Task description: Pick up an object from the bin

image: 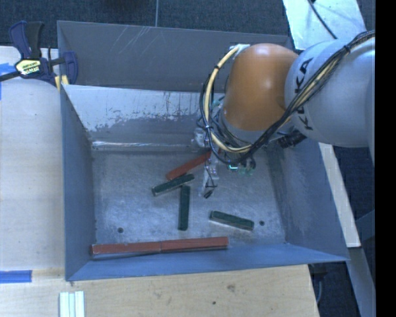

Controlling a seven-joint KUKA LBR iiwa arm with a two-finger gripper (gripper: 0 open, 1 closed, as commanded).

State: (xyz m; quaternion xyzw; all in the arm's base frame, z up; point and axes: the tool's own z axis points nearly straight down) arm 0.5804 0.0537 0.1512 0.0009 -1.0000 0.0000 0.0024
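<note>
The gripper point(210, 182) hangs low, a short red-brown bar point(187, 168) at its 10 o'clock, a dark green bar point(173, 186) at 9. Whether it is wide or narrow cannot be told

The grey metal bin point(79, 177) bears five loose pieces on its floor; a long reddish-brown bar point(160, 246) lies along the near wall; a tilted dark green stick point(173, 187) lies mid-floor, an upright-lying green stick point(183, 208) just beside it (whether they touch is unclear); a third green stick point(231, 220) lies further right; a short reddish stick point(188, 167) lies nearer the back wall.
</note>
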